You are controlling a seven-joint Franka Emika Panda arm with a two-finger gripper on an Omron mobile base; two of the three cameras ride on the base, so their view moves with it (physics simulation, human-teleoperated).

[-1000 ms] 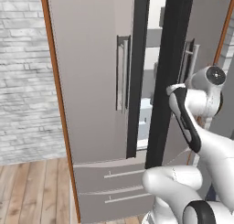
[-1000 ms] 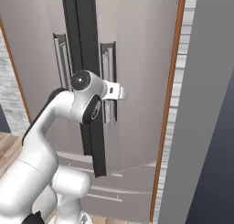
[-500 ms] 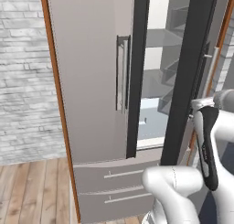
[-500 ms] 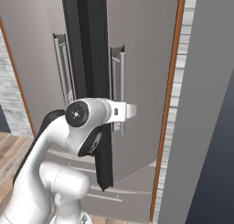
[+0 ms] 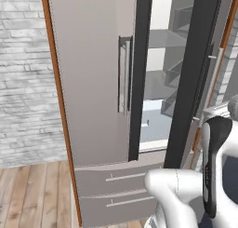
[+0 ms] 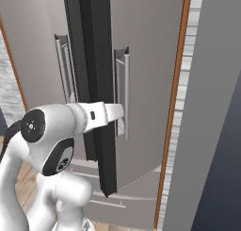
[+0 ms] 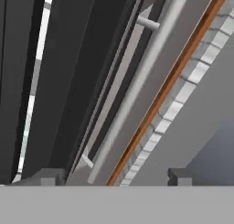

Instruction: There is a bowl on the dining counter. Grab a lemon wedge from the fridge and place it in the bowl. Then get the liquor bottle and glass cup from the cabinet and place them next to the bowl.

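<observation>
The grey-beige fridge (image 5: 88, 83) stands in front of me, its left door shut and its right door (image 6: 146, 84) swung partly out. Pale shelves (image 5: 158, 87) show through the gap, but no lemon wedge is visible on them. In the hand view my gripper (image 7: 114, 177) is open, its fingertips (image 7: 48, 176) wide apart. The lower end of the right door's long steel handle (image 7: 137, 90) runs up between them, untouched. In the right base view my white hand (image 6: 110, 114) sits beside that handle (image 6: 123, 93). The bowl, dining counter, liquor bottle, glass cup and cabinet are out of view.
The open door's dark edge (image 6: 94, 84) stands close to my forearm. Drawers (image 5: 116, 190) run below the doors. A white brick wall (image 5: 23, 83) and wooden floor (image 5: 32, 194) lie to the left, and a grey wall (image 6: 212, 107) lies to the right past the orange-brown trim (image 6: 174, 107).
The right fridge door has swung further open, widening the gap onto the shelves. My arm drew back and lower with it, and the fingers have opened off the handle.
</observation>
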